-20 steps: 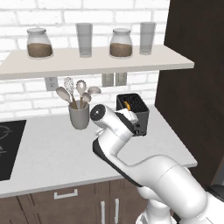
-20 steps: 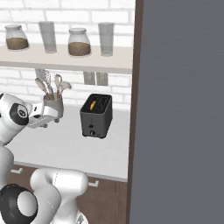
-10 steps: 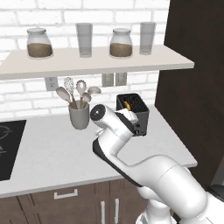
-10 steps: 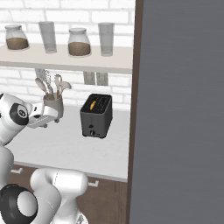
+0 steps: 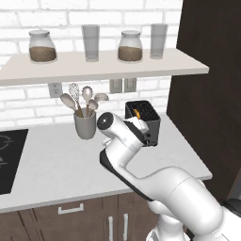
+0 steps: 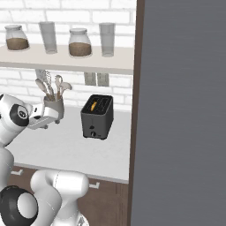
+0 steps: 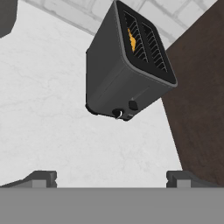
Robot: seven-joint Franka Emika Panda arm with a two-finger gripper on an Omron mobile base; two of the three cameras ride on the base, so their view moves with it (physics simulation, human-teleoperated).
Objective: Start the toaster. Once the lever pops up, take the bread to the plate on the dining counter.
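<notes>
Utensil cup point(image 5: 85, 126) sits left on the white bench point(image 5: 52, 164), toaster point(image 5: 143, 123) to its right near the dark wall panel point(image 5: 207, 103), bread point(image 7: 131, 39) down in one slot (orange edge just visible). Lever point(image 7: 133, 105) sits on the narrow front face. Tool point(image 7: 111, 178) hangs short of the toaster, jaws spread wide, gripping nothing.

We find no readable text, label, brand, number or sign anywhere, neither on the toaster point(image 7: 127, 70) nor on the jars point(image 5: 130, 46) on the shelf point(image 5: 103, 67).
</notes>
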